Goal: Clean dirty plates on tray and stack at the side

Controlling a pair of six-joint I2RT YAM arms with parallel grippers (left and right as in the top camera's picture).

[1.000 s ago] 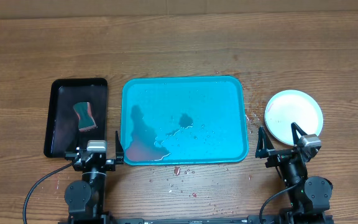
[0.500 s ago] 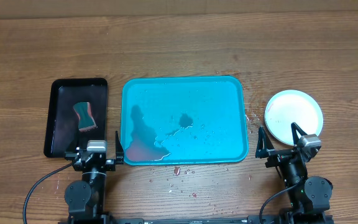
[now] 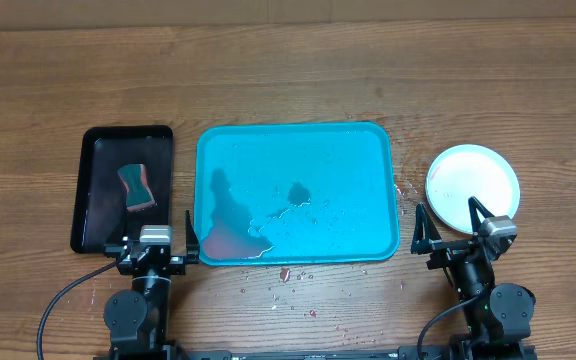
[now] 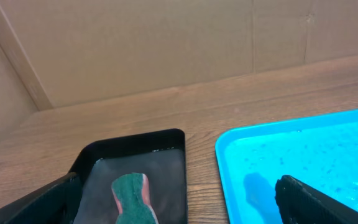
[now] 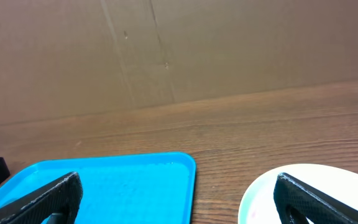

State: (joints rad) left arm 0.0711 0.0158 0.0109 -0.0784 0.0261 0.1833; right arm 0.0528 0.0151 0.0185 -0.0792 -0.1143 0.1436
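The turquoise tray (image 3: 298, 150) lies mid-table, wet, with reddish smears near its front left; no plate is on it. It also shows in the left wrist view (image 4: 303, 149) and the right wrist view (image 5: 117, 186). A stack of plates (image 3: 472, 187) with the white one on top sits on the table right of the tray; the right wrist view shows it too (image 5: 303, 186). The yellow-green and blue plates are hidden. My left gripper (image 3: 154, 243) is open and empty at the table's front, by the tray's left corner. My right gripper (image 3: 463, 230) is open and empty, just in front of the plates.
A black tray (image 3: 103, 190) left of the turquoise one holds a green-and-pink sponge (image 3: 137, 187), also in the left wrist view (image 4: 132, 198). Red sauce spots and water drops (image 3: 286, 275) lie on the wood in front of the tray.
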